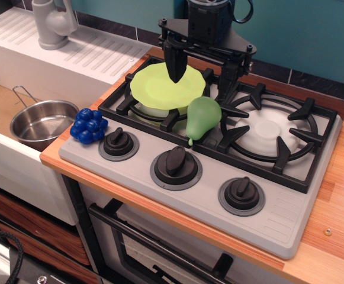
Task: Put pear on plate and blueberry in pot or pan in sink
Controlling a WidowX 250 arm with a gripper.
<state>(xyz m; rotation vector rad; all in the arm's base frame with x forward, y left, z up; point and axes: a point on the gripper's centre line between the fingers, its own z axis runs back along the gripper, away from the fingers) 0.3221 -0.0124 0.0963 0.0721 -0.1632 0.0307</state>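
colour: matte black all over, with a dark glossy housing above the jaws
bracket (207, 41): flat, angular plate spreading wide above the jaws, small bolts at its corners
jaws: two long tapering prongs, the nearer one (176, 64) wedge-shaped with a blunt tip
cable (243, 13): thin black loop behind the housing, up and right of the jaws

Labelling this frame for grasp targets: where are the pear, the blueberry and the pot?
pear (203, 116): main view, on its wide body.
blueberry (89, 125): main view, cluster's middle.
pot (37, 113): main view, inner wall.
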